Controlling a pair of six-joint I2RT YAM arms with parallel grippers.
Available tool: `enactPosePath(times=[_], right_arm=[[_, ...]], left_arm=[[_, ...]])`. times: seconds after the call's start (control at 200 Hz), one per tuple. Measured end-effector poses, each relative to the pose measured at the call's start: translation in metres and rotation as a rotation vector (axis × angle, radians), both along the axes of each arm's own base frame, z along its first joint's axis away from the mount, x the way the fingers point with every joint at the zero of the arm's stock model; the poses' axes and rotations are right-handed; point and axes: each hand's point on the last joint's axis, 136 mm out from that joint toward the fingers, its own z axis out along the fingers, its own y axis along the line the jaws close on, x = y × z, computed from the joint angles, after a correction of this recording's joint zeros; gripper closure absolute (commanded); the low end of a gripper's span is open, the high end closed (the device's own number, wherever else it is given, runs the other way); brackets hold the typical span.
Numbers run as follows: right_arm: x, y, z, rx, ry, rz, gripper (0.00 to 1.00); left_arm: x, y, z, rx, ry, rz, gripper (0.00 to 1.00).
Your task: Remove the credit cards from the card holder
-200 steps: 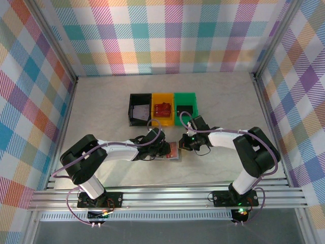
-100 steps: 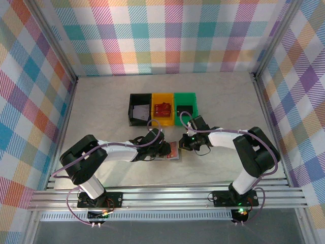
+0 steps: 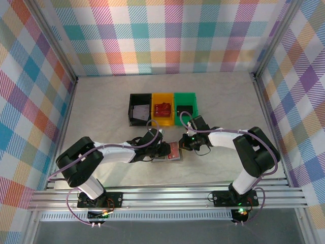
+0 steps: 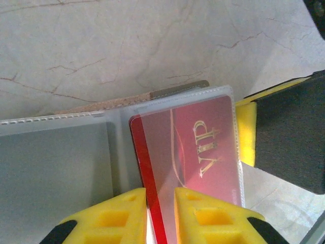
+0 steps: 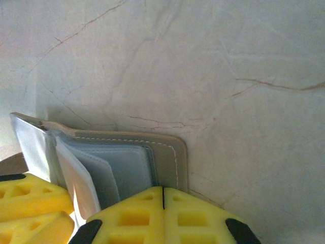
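Note:
The grey card holder (image 3: 163,157) lies open on the table between both arms. A red credit card (image 4: 203,152) marked VIP sits in its clear sleeve, and a bare red strip sticks out toward the spine. My left gripper (image 4: 160,216) is open by a narrow gap, and the card's red edge runs through that gap. My right gripper (image 5: 163,213) is shut, with its fingertips against the holder's grey cover (image 5: 165,162). From above, the left gripper (image 3: 161,149) and right gripper (image 3: 184,145) flank the holder. The grey-teal card is in the holder's left sleeve.
Black (image 3: 131,118), yellow (image 3: 156,97) and green (image 3: 190,97) bins stand in a row behind the holder; the yellow one holds a red object (image 3: 163,109). My right gripper's black and yellow finger (image 4: 284,137) sits just right of the sleeve. Bare marbled table surrounds the holder.
The left arm has shifted slightly. The right arm has barely moved.

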Motion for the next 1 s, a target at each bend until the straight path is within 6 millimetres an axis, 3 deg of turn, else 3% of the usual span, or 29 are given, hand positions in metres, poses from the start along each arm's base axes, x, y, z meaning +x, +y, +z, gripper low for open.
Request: enactPosePath(times=[1.0], right_arm=[[0.000, 0.000, 0.000, 0.001, 0.000, -0.001, 1.00]], left_arm=[[0.005, 0.005, 0.011, -0.077, -0.024, 0.030, 0.88]])
